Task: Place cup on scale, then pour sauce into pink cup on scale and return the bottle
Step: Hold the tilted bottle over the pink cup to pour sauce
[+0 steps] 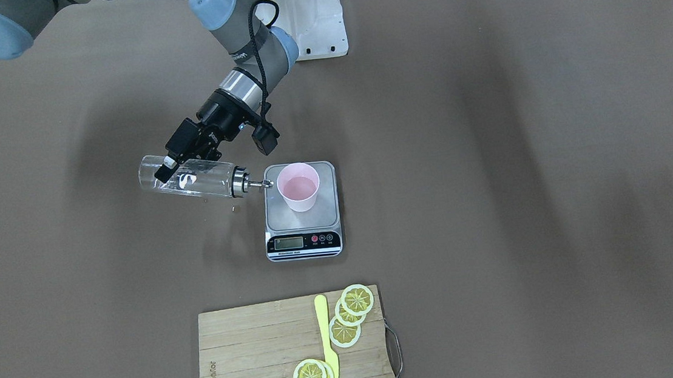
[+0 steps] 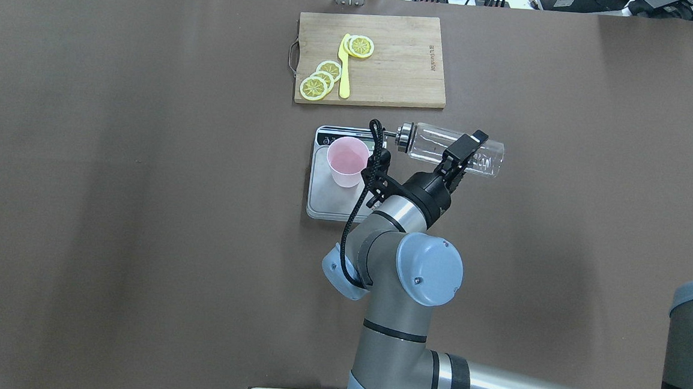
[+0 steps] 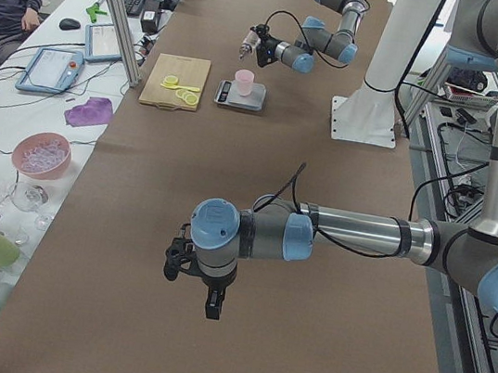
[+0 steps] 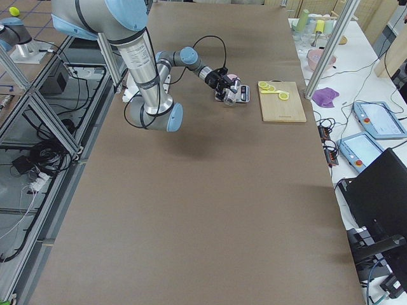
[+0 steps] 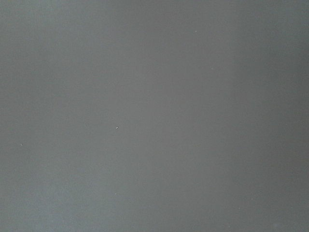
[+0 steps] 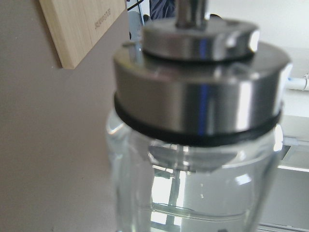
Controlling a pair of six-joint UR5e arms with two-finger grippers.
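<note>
Clear, glossy glass bottle [image 1: 214, 181] with a polished, mirror-bright metal cap [image 6: 198, 87]. Matt pink plastic cup [image 1: 298, 187]. Brushed steel scale [image 1: 328, 214]. Grained wooden board [image 1: 253, 354]. Matt brown table [image 1: 526, 197].

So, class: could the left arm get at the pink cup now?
Probably, if it stretches that far. The cup stands on the scale with its left side open; the right claw and bottle crowd only the other side. The left claw hangs far off.

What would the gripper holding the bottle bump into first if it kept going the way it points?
The right gripper is clamped on the bottle, so that travels along. Beyond, the line seems to slant down to bare table, though depth is unclear.
</note>
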